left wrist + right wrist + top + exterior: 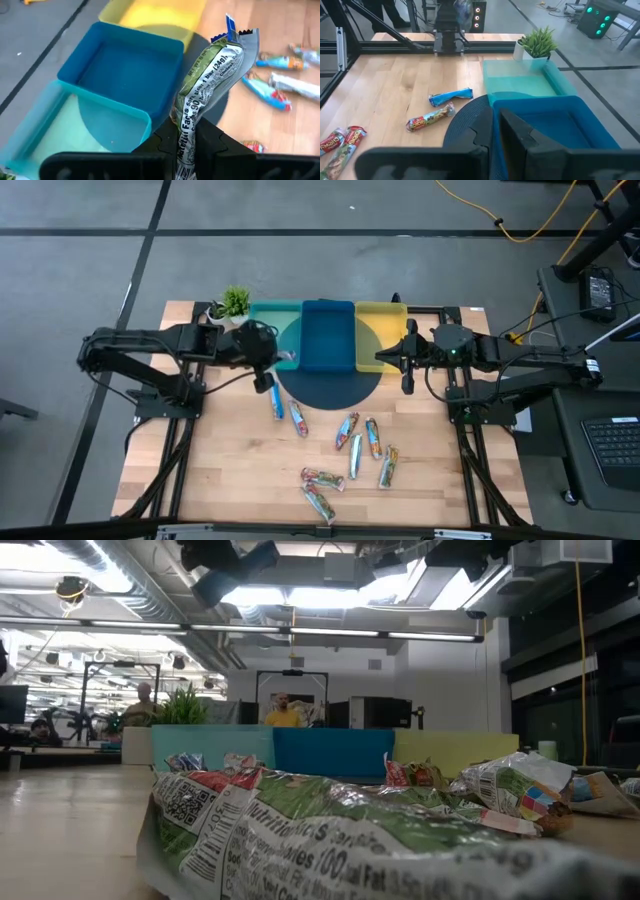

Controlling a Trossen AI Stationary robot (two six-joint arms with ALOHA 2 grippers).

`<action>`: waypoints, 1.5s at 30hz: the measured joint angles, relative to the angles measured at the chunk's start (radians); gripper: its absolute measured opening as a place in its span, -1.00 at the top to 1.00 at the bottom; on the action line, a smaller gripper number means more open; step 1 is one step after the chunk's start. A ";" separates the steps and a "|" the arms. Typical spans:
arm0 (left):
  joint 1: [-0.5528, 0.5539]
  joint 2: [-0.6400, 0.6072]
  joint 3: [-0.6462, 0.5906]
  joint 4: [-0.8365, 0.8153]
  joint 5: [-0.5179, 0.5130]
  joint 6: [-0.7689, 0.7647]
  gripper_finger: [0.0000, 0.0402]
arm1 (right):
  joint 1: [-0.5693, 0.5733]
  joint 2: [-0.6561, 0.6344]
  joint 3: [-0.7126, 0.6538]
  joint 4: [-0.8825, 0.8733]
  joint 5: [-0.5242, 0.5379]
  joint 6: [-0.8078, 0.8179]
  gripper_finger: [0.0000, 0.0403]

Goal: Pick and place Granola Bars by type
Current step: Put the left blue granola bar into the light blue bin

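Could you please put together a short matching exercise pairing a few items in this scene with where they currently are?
Things:
1. silver-green bar
2. potted plant
3. blue tray
4. right gripper

Places:
A. between the teal tray and the yellow tray
B. table's far left corner
C. held in the left gripper
D. at the yellow tray's near edge

Pairs: 1-C, 2-B, 3-A, 4-D

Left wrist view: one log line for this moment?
left end effector: shut on silver bar | over teal tray | right end effector: idle by yellow tray

Held bar wrapper [210, 80]: "1 Bar (24g)", "90". Foreground wrapper [300, 840]: "100".
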 joint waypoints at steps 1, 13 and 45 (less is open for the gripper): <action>0.011 -0.005 0.000 0.003 -0.004 -0.001 0.89 | 0.000 0.000 0.000 0.000 0.006 -0.008 0.83; 0.319 -0.029 0.000 0.015 -0.066 0.000 0.89 | 0.000 0.000 0.000 0.000 0.037 -0.110 0.83; 0.654 0.389 -0.002 0.118 0.262 0.246 0.89 | -0.001 0.000 0.000 0.000 0.076 -0.066 0.83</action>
